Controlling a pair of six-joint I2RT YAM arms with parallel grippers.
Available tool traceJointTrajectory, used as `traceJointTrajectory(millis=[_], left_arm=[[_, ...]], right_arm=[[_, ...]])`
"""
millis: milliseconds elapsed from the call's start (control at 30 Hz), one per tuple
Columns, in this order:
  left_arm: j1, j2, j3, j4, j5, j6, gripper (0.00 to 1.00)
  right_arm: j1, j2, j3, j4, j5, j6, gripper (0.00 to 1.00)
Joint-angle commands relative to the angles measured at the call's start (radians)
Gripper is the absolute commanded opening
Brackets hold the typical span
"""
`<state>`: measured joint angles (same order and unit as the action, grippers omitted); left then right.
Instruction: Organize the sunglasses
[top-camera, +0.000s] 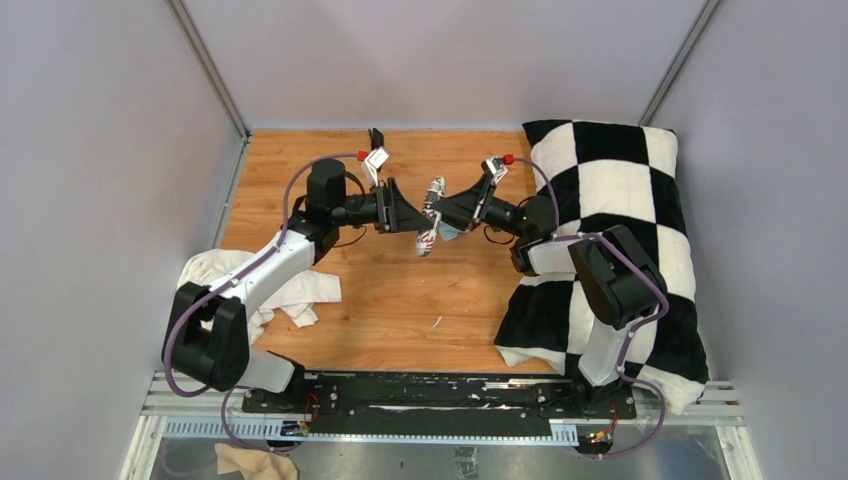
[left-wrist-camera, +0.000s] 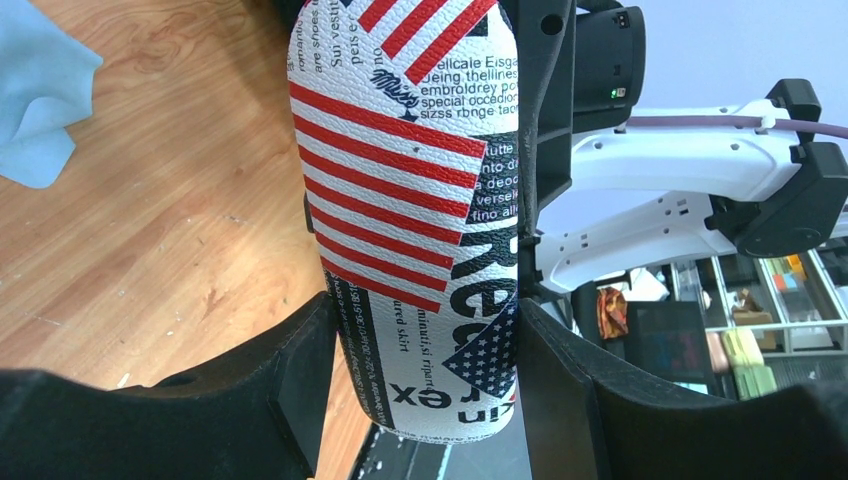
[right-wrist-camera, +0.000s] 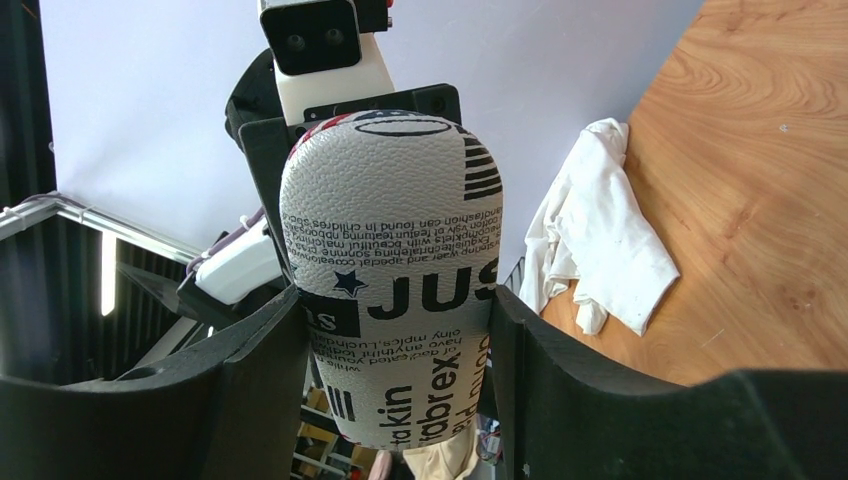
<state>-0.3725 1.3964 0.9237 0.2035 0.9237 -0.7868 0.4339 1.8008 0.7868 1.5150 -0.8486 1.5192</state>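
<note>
- The case (top-camera: 431, 215), a white oblong printed with red stripes, stars and black lettering, hangs in the air above the table (top-camera: 400, 320), a little toward 12 o'clock from its middle in the top view.
- It is held roughly level, with one end toward 12 and the other end toward 7.
- The left gripper (top-camera: 417, 214) reaches in from 9 o'clock. It is clenched on the case, and its wrist view shows a black finger (left-wrist-camera: 300, 370) pressed against each long edge.
- The right gripper (top-camera: 446, 212) comes in from 3 o'clock. Its fingers (right-wrist-camera: 285, 350) also sit tight on both sides of the case, grasping it.
- The two grippers face each other with only the case between them.
- Sunglasses: not seen in any view, so I cannot tell where they are.
- A blue cloth (left-wrist-camera: 40, 90) lies on the wood at about 4 o'clock from the case, under the right gripper.
- A white rag (top-camera: 280, 285) lies crumpled at the table's 8 o'clock, beside the left arm.
- A black-and-white checked pillow (top-camera: 610, 190) fills the 3 o'clock side, and the right arm reaches over it.
</note>
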Motion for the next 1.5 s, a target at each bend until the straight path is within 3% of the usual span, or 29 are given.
traceJointTrajectory(millis=[0, 67, 267, 367, 567, 800, 967, 1267, 1333, 1467], left_arm=[[0.001, -0.033, 0.004, 0.048, 0.003, 0.0, 0.0], [0.003, -0.039, 0.004, 0.054, 0.004, -0.005, 0.0], [0.025, -0.078, -0.003, 0.107, 0.024, -0.039, 0.0], [0.048, -0.113, -0.014, 0.148, 0.032, -0.071, 0.0], [0.057, -0.127, -0.029, 0.182, 0.028, -0.112, 0.0], [0.057, -0.125, -0.083, 0.324, 0.004, -0.226, 0.0], [0.061, -0.101, -0.13, 0.536, -0.003, -0.374, 0.0], [0.109, 0.097, -0.211, 1.26, -0.014, -0.881, 0.0], [0.112, 0.133, -0.215, 1.336, -0.021, -0.937, 0.0], [0.112, 0.146, -0.219, 1.338, -0.021, -0.933, 0.0]], right_arm=[[0.008, 0.013, 0.004, 0.08, -0.018, 0.017, 0.26], [0.008, 0.009, 0.003, 0.08, -0.026, 0.019, 0.18], [-0.005, 0.009, 0.009, 0.08, -0.03, 0.056, 0.16], [-0.009, 0.004, 0.017, 0.08, -0.033, 0.071, 0.2], [-0.009, -0.011, 0.057, 0.081, -0.025, 0.101, 0.38], [-0.01, -0.023, 0.086, 0.081, 0.007, 0.12, 0.36], [-0.006, -0.024, 0.109, 0.081, -0.003, 0.12, 0.34], [-0.004, -0.04, 0.133, 0.082, -0.062, 0.077, 0.29], [-0.002, -0.041, 0.133, 0.082, -0.068, 0.068, 0.28], [0.003, -0.04, 0.141, 0.08, -0.067, 0.066, 0.24]])
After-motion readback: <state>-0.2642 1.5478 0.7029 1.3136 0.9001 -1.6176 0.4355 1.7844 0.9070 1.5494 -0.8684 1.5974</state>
